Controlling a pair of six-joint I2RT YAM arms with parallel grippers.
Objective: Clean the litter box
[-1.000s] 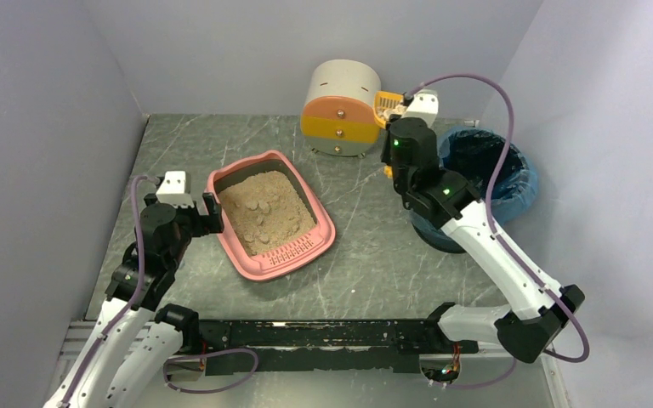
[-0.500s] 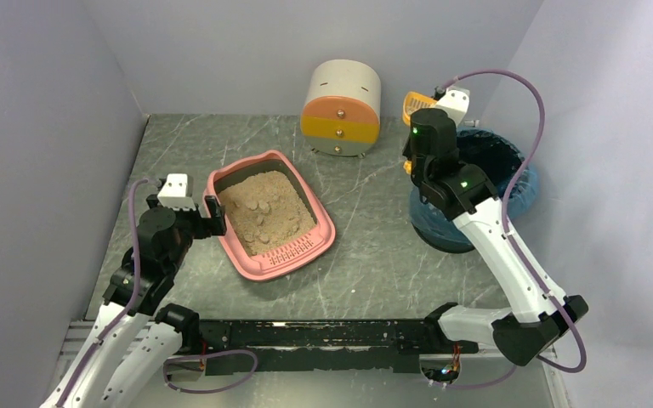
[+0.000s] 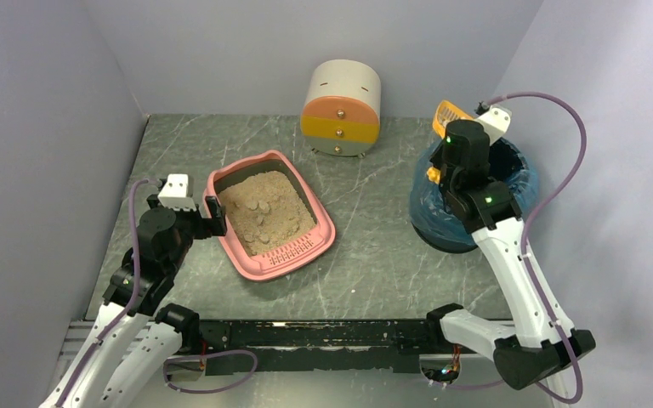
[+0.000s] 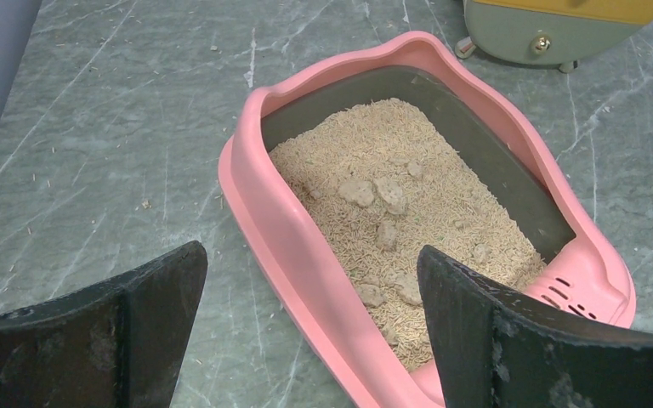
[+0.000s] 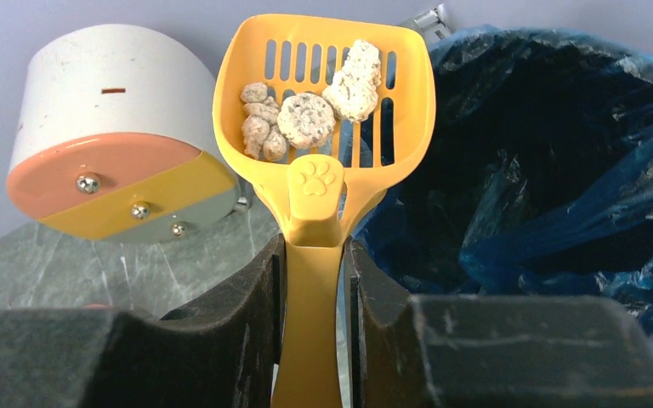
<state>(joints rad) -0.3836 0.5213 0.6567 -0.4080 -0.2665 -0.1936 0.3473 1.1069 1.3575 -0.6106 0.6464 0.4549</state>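
Observation:
The pink litter box (image 3: pixel 326 233) lies left of centre, filled with beige litter and several clumps (image 4: pixel 374 192). My left gripper (image 3: pixel 207 215) is open, its jaws raised near the box's left rim (image 4: pixel 293 255) without closing on it. My right gripper (image 3: pixel 442 161) is shut on the handle of a yellow slotted scoop (image 5: pixel 315 280). The scoop head (image 5: pixel 327 89) carries several grey clumps and is held level over the left rim of the blue-lined bin (image 3: pixel 519 191). The scoop head also shows in the top view (image 3: pixel 446 114).
A cream-and-orange round drawer unit (image 3: pixel 341 109) stands at the back centre, and shows in the right wrist view (image 5: pixel 110 136). The bin's dark blue liner (image 5: pixel 561 170) opens to the right of the scoop. Grey walls close in on the left, back and right.
My right arm has swung right, carrying the loaded scoop from beside the drawer unit to above the bin. The left gripper has stayed near the litter box rim.

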